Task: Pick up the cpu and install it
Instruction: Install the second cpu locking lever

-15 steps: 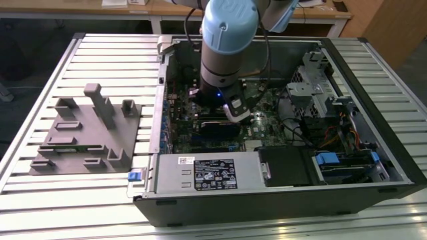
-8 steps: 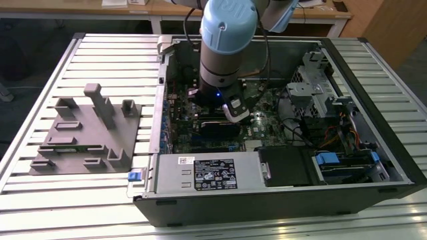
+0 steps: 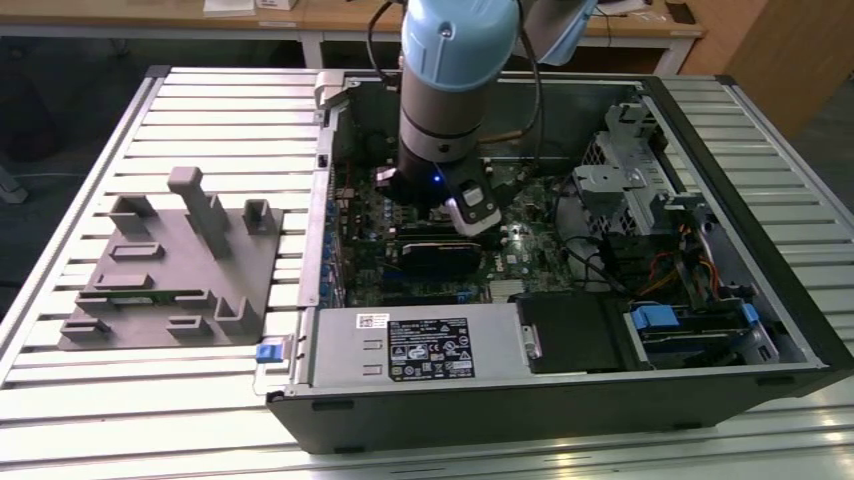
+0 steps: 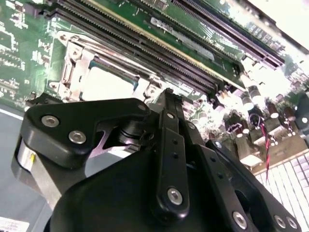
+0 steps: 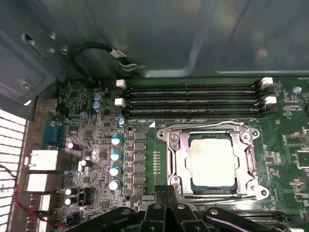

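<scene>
The arm descends into the open computer case [image 3: 747, 330], which lies on its side on the slatted metal worktop [image 3: 80, 380], and the gripper [image 3: 470, 212] hangs low over the middle of the green motherboard [image 3: 527, 255] in the exterior view. In the first wrist view the cpu [image 5: 213, 162] lies flat inside the metal-framed socket [image 5: 171, 159] on the board, its pale silver top facing up and bare. The gripper [image 5: 166, 193] stands just beside the socket's edge, its two black fingers [image 5: 160, 192] pressed together with no gap showing and nothing between them. The fingertips are apart from the cpu and do not touch it. The second wrist view gives the same relation from behind the gripper's black linkage [image 4: 171, 145]: the cpu [image 4: 104, 82] sits in its socket just beyond the closed fingertips. The memory slots [image 5: 193, 99] run in parallel rows along the far side of the socket from the gripper in the first wrist view, with white latches at their ends. In the exterior view a grey fixture [image 3: 174, 265] with upright pegs rests on the worktop to the left of the case, well apart from the gripper, and a black-labelled silver box [image 3: 420, 345] sits inside the case along its near wall.
</scene>
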`<state>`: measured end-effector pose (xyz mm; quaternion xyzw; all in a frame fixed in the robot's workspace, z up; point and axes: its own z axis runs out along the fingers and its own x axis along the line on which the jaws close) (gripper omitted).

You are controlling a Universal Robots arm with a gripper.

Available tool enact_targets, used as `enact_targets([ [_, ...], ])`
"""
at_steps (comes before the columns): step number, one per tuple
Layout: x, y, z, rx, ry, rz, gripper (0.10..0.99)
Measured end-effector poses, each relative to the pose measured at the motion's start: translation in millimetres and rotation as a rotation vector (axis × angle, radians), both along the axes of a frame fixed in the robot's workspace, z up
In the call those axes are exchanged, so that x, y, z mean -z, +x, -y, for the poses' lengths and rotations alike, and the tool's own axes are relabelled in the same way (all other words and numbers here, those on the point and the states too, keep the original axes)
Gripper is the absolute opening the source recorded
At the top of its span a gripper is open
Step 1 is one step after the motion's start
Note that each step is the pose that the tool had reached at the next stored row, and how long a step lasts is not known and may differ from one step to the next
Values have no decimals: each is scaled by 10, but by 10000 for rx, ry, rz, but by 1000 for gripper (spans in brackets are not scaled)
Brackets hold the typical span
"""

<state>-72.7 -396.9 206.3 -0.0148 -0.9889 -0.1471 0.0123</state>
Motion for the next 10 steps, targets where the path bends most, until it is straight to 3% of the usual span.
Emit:
enact_targets([
  [10,-225,0,0,0,178,0,106],
])
